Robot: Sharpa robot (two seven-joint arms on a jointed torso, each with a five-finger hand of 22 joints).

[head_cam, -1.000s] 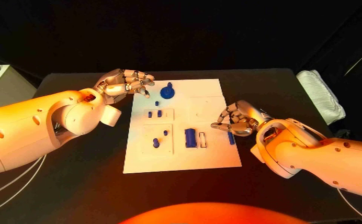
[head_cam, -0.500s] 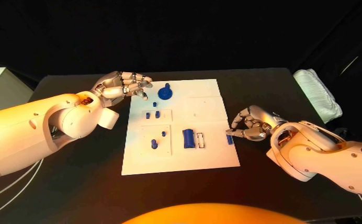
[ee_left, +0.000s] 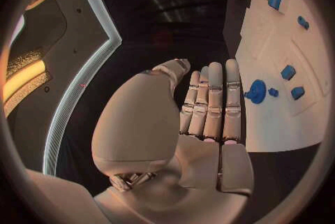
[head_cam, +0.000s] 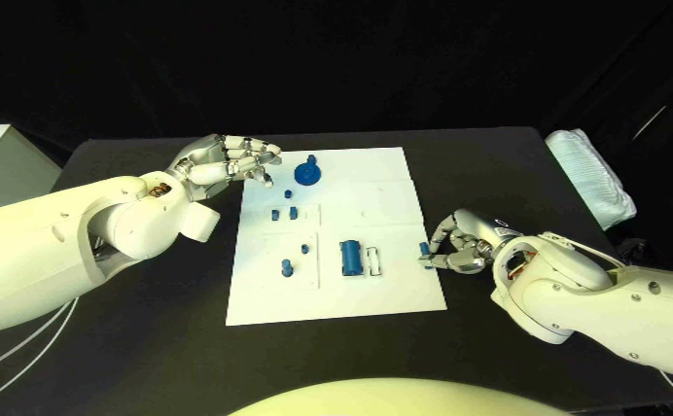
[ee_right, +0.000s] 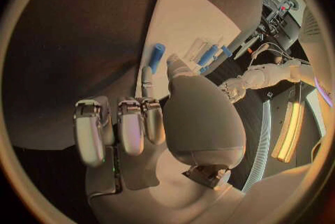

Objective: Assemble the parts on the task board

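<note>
Right wrist view shows right hand (ee_right: 150,118) fingertip touching blue bar (ee_right: 155,57), ungripped; left hand (head_cam: 225,158) hovers loosely open

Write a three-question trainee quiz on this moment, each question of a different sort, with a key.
1. True or false: the left hand grips a blue part.
2. Multiple choice: the right hand is beside which edge of the board? A) the far edge B) the edge on the robot's right C) the edge on the robot's left
3. Fill in: the small blue bar at the right hand's fingers lies at the board's ____ edge.

Key: 1 false, it hovers by the far left corner with nothing in it; 2 B; 3 right.
</note>
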